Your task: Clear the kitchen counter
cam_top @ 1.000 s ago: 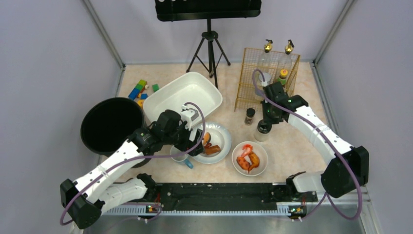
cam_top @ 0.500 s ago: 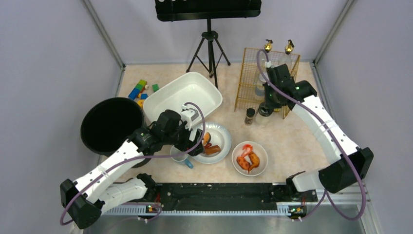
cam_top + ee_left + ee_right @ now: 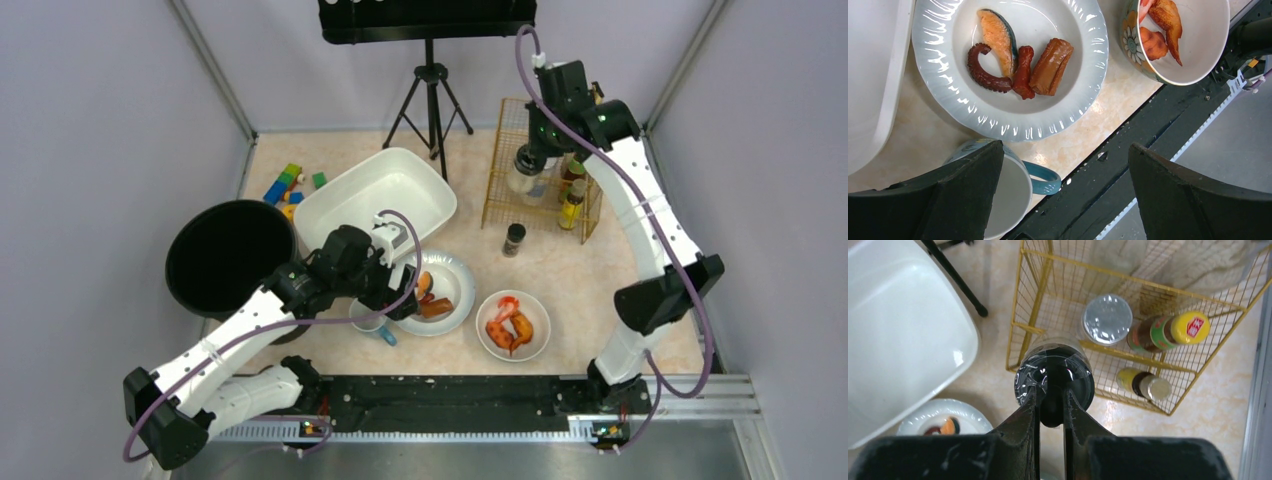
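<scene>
The right gripper point(image 3: 1049, 400) is pinched together on the black lid of a jar point(image 3: 1075, 375) and holds it up, free of the kitchen counter point(image 3: 600, 280). The jar hangs tilted with its long axis along the gripper's, so the wrist camera looks down on the lid. It is over the front left edge of the yellow wire rack point(image 3: 500, 180), partly over the rack's frame and partly over the bare counter beside it. I think the coming move depends on this: the free floor of the rack lies further in, away from the white tub point(image 3: 400, 185), and the jar must pass the rim before it goes down. Inside the rack already stand a jar with a clear lid point(image 3: 1107, 318), a bottle with a yellow cap point(image 3: 1190, 326) and a small bottle point(image 3: 1148, 385), so the open place is narrow. The right arm is clearly the nearer one to the rack. The left gripper point(image 3: 1065, 150) has its fingers wide apart and holds nothing. It hangs above the mug point(image 3: 1015, 190), just beside the plate point(image 3: 1088, 75) of food, with the bowl point(image 3: 1208, 45) near. A small spice jar point(image 3: 514, 238) stands on the counter in front of the rack. The yellow cap carries a red label with light marks, but they are too small to read. I see no other writing or brand, only a flower pattern on the bowl.
</scene>
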Available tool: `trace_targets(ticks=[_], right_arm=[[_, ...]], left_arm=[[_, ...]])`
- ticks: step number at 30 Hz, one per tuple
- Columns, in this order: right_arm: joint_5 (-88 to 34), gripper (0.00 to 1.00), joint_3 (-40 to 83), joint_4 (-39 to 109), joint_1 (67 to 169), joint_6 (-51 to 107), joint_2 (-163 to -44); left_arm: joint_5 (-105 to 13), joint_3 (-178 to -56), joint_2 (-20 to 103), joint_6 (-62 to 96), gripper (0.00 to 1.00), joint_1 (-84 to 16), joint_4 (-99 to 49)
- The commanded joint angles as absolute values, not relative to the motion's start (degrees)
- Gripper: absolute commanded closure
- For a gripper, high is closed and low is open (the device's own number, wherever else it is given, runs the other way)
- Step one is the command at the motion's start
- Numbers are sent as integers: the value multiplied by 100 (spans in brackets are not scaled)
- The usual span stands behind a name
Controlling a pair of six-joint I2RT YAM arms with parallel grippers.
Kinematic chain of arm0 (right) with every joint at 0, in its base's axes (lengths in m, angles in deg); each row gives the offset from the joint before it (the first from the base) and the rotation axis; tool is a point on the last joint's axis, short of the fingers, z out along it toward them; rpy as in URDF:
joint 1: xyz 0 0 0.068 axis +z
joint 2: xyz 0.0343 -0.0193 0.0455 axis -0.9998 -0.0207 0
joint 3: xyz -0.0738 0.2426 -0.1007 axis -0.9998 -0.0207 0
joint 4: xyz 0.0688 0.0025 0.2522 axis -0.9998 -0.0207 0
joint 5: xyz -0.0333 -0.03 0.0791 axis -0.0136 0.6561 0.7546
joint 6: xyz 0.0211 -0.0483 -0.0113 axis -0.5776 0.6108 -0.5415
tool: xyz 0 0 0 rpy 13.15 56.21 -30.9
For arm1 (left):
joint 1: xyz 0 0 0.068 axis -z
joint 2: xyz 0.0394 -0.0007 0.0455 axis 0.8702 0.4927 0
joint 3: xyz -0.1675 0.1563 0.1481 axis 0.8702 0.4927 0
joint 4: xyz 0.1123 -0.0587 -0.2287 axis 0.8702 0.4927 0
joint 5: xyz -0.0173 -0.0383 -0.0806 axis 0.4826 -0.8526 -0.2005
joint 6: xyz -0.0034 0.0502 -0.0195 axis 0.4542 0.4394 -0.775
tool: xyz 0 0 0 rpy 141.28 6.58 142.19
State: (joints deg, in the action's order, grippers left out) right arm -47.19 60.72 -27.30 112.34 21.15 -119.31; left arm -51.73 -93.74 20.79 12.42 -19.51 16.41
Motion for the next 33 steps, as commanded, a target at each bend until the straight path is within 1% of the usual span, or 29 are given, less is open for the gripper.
trace_targets(ticks=[1,4,7,13,23,33], right_arm=[[-4824,100,7424,-2852,11325,2201,-12502],[-4892,100,8245,-3033,11292,2191,-13023],[-4910,100,8543,-2966,11211,2131,-13288],[-4994,100,8495,-2714,11111,2084,-13556],[-4873,100,7702,-2080,10819,1995,-13572],[-4769,100,8016,-1826,10712,1829,-13644]], left_arm=[[-5175,-9366,2054,1278,1,-1953,1547],[-5174,-9364,2045,1278,1,-1953,1547],[-5172,-9368,2029,1278,1,-1953,1547],[-5186,-9365,2035,1278,1,-1952,1538],[-5186,-9369,2044,1278,1,-1953,1538],[-5128,-9364,2079,1276,1,-1948,1547]])
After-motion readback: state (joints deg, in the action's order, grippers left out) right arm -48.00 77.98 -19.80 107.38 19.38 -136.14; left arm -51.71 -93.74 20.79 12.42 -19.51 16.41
